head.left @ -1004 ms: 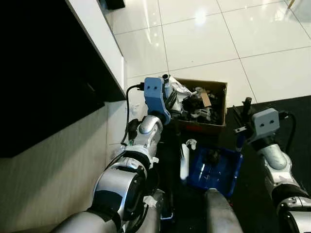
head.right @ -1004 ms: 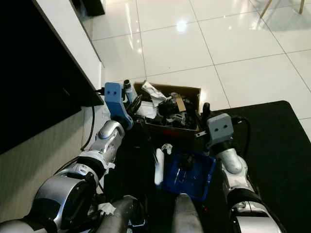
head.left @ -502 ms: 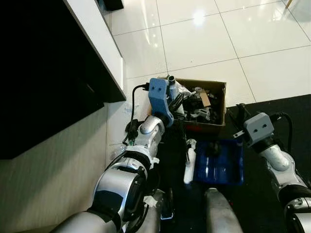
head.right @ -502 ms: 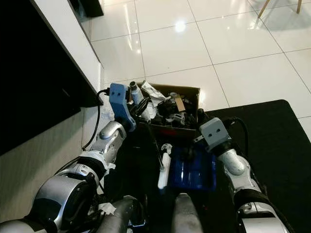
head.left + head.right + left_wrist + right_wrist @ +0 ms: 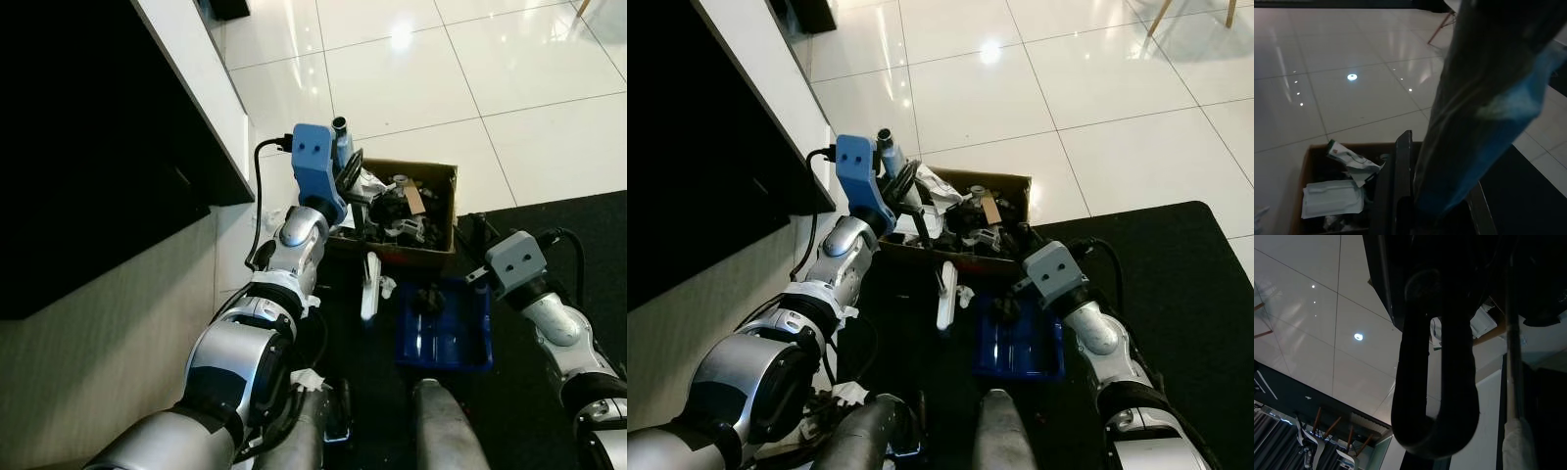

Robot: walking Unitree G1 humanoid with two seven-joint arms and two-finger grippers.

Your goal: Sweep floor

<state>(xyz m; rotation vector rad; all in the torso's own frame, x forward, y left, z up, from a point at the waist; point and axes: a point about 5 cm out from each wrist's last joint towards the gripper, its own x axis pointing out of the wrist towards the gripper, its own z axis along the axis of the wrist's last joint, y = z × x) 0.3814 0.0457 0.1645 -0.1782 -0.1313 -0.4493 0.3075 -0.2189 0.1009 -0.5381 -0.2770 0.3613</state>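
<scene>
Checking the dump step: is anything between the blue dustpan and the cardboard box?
Nothing visible does. The blue dustpan lies just short of the cardboard box, whose top is open. The white brush hangs beside it.

From my remote station I can read no text, label, brand, number or sign anywhere in these views. The open brown cardboard box (image 5: 431,211) of mixed scraps on the white tiled floor carries a red strip along its near wall, but any print on it is too small and blurred for me to make out. The crumpled white paper wrapper (image 5: 1352,161) lying in that box shows faint dark markings that I cannot resolve into letters. The flat blue plastic dustpan (image 5: 1019,343) bears no lettering I can see.
</scene>
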